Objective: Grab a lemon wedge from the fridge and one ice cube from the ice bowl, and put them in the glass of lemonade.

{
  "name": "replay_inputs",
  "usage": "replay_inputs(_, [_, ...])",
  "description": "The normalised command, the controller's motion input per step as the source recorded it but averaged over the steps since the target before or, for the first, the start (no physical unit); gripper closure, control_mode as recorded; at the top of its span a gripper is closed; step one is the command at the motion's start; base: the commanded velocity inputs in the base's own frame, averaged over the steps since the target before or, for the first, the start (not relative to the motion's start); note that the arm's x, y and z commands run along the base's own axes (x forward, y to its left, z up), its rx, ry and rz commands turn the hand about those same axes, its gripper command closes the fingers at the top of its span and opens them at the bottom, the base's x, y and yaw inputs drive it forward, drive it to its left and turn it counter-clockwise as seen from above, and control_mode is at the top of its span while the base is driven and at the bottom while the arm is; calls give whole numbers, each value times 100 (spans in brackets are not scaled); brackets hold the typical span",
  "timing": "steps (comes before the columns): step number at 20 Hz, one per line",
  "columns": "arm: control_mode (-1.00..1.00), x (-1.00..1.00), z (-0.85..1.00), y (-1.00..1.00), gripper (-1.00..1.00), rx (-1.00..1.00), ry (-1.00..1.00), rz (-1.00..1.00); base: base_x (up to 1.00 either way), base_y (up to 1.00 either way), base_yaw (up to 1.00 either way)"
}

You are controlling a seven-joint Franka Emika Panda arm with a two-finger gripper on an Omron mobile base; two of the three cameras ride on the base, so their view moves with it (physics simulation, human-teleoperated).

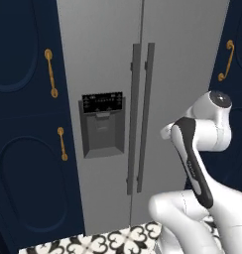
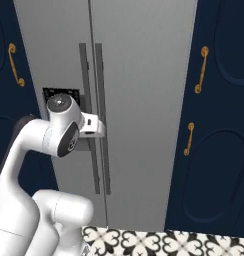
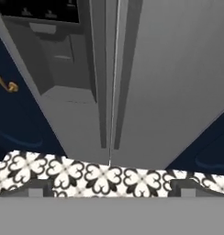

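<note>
The grey two-door fridge point(image 1: 182, 54) point(image 2: 144, 75) point(image 3: 178, 73) stands straight ahead with both doors shut. Two long vertical bar handles point(image 1: 140, 119) point(image 2: 99, 80) point(image 3: 111, 69) run down its middle, and the black-panelled dispenser recess point(image 1: 103, 126) is in the left door. In the hand view my gripper point(image 3: 111, 189) is open, looking down along the door seam toward the floor, with nothing between its fingertips point(image 3: 38, 189). The hand point(image 2: 91, 125) hovers just in front of the handles at about mid height. The lemon wedge, the ice bowl and the glass of lemonade are out of view.
Dark navy cabinet panels point(image 1: 24, 149) point(image 2: 219, 150) with gold handles point(image 1: 51, 73) point(image 2: 200, 70) flank the fridge on both sides. A black-and-white patterned tile floor point(image 1: 108, 240) point(image 3: 100, 176) runs along the fridge's base.
</note>
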Motion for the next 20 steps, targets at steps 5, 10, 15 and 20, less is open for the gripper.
replay_inputs(5, [-100,79,-10,13,-100,0,-3,-32,0,0,0])
replay_inputs(10, [-100,100,-1,37,-100,10,-5,-42,0,0,0])
replay_inputs(15, [-100,7,70,-2,-100,15,-3,-5,0,0,0])
replay_inputs(20, [-100,23,9,-21,-100,4,0,7,0,0,0])
